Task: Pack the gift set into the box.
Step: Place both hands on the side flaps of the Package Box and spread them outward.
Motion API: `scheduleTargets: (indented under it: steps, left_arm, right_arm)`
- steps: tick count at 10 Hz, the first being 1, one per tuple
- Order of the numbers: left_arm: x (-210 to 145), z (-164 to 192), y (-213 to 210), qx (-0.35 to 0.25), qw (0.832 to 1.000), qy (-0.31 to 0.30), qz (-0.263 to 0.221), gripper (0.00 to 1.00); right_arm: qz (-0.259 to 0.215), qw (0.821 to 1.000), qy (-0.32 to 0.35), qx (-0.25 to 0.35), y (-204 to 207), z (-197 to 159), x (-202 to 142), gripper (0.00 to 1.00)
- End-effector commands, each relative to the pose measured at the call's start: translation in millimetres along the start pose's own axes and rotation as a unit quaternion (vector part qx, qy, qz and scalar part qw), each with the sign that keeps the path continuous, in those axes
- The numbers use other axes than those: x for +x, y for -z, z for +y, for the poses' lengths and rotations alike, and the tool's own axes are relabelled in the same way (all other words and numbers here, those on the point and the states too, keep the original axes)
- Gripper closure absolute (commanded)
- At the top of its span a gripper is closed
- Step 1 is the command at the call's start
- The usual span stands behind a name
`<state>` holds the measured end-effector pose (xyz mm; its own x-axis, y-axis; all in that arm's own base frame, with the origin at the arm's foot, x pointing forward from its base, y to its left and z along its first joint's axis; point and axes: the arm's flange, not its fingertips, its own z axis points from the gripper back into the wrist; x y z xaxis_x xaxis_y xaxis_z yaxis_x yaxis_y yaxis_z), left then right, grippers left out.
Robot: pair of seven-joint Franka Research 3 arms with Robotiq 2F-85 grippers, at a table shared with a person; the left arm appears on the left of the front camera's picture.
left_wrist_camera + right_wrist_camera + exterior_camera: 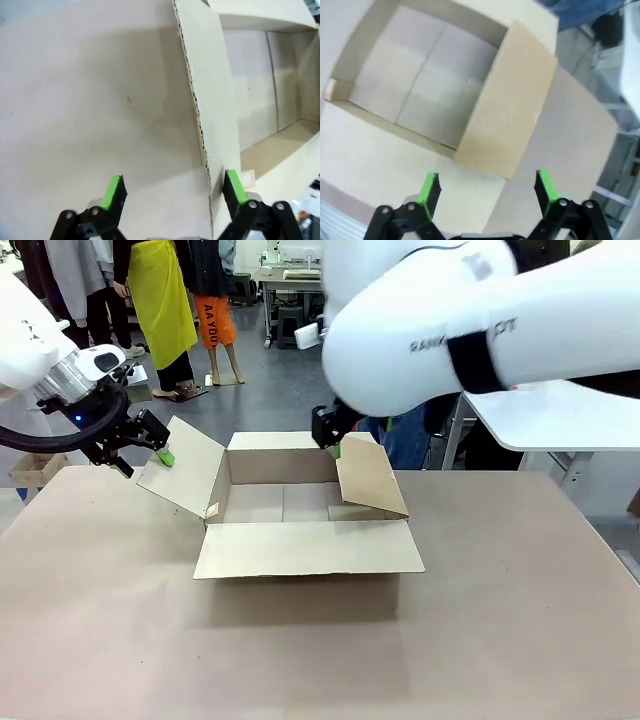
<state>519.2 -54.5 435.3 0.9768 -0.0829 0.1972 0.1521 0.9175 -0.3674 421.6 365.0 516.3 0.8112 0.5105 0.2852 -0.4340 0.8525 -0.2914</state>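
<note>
The box [300, 502], a plain brown carton, stands in the middle of the table with three flaps spread, the right flap leaning inward over the opening, and nothing inside. My left gripper [150, 450] hovers at the left flap [185, 468]. In the left wrist view this gripper [174, 191] is open, and the flap's edge [200, 125] stands between its fingers, close to the right pad [234, 186]. My right gripper [333, 443] hangs at the box's far right corner, above the right flap [370, 478]. From its wrist camera it [486, 189] is open over that flap [512, 100], holding nothing. The gift set is out of view.
A person in blue jeans [405, 435] stands behind the box, mostly hidden by my right arm [470, 320]. A white side table [560, 415] sits at the back right. The beige tabletop [500, 620] stretches wide in front of the box.
</note>
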Motion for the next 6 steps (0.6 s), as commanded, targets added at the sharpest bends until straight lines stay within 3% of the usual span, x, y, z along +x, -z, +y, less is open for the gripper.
scheduleTargets:
  steps: [1, 3, 6]
  left_arm:
    - [-2, -1, -2, 0.006, 1.0, -0.005, 0.002, 0.0]
    - [-2, -1, -2, 0.006, 1.0, -0.005, 0.002, 0.0]
    - [-2, -1, -2, 0.006, 1.0, -0.005, 0.002, 0.0]
  right_arm:
    - [0.046, 0.999, -0.002, -0.007, 41, 26, 78, 0.0]
    - [0.06, 0.997, 0.038, -0.018, 90, 34, 97, 0.0]
    - [0.087, 0.986, 0.097, -0.1, 140, 27, 96, 0.0]
